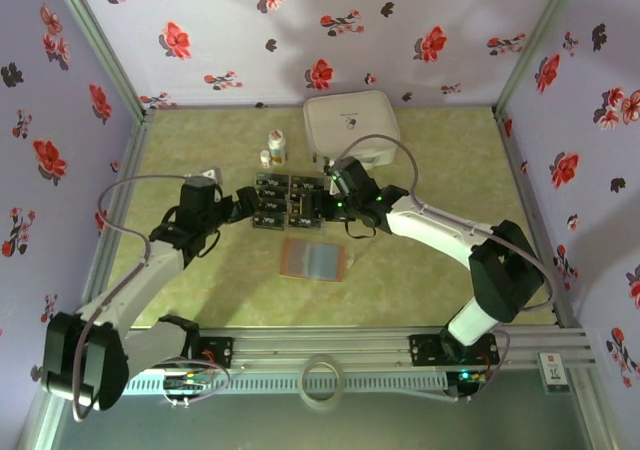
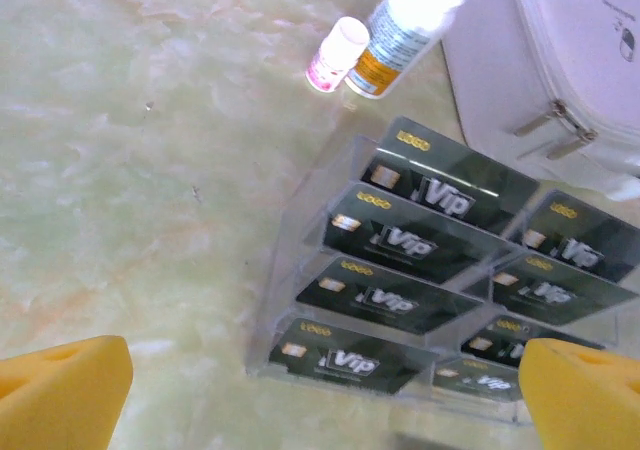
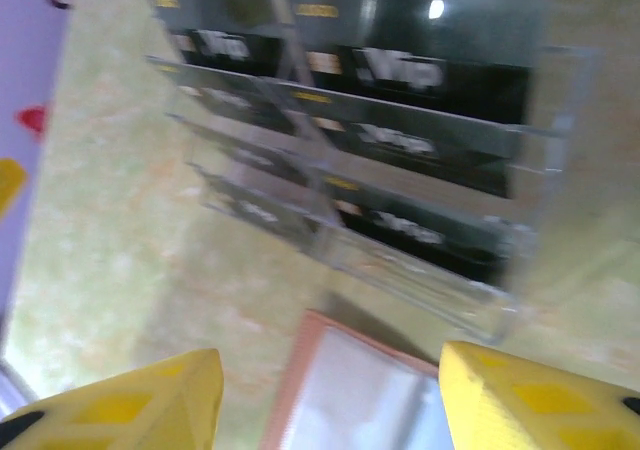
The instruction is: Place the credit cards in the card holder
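Left gripper (image 2: pixel 320 400) is spread as wide as it goes, empty, moving just left of the clear rack (image 2: pixel 275 300) holding the credit cards (image 2: pixel 400 240). Right gripper (image 3: pixel 330 400) is parted too, nothing in it, by the rack's right side. The card holder (image 1: pixel 315 260) lies open just in front. Cards look thin, stiff and slick, so I'd pinch an exposed top edge.

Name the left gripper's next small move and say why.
Probably ease the left gripper forward and down onto the nearest credit card, then close on its top edge. The gripper is wide open and empty, every card in sight sits in the clear rack, and the card holder lies open in front of the rack, ready to take one.
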### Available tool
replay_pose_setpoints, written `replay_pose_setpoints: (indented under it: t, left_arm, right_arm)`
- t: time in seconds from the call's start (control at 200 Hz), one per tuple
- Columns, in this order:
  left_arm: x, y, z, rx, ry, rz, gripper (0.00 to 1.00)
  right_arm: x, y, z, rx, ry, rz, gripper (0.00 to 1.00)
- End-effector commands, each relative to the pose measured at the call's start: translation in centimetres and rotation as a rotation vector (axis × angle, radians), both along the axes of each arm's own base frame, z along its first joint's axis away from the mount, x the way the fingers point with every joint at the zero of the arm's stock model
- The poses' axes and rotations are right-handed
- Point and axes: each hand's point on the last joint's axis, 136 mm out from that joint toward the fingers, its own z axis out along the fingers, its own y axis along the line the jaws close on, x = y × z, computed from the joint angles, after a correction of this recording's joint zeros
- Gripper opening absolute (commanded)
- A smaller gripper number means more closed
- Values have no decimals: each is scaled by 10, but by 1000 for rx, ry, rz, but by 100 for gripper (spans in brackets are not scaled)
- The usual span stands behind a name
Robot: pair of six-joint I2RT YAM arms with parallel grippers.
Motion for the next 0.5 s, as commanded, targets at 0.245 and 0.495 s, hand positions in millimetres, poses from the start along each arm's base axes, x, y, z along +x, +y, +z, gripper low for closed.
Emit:
replay_pose_setpoints:
  t: [0.245,0.495]
  left_arm:
    - [34,-19,-16,-89,-64,-152,100]
    - [45,-29,-39,-96,-38,-200,100]
  right_arm:
    - [-1,-28,-62,-285,11,57,66]
    - [9,-20,-80,-309,21,68,66]
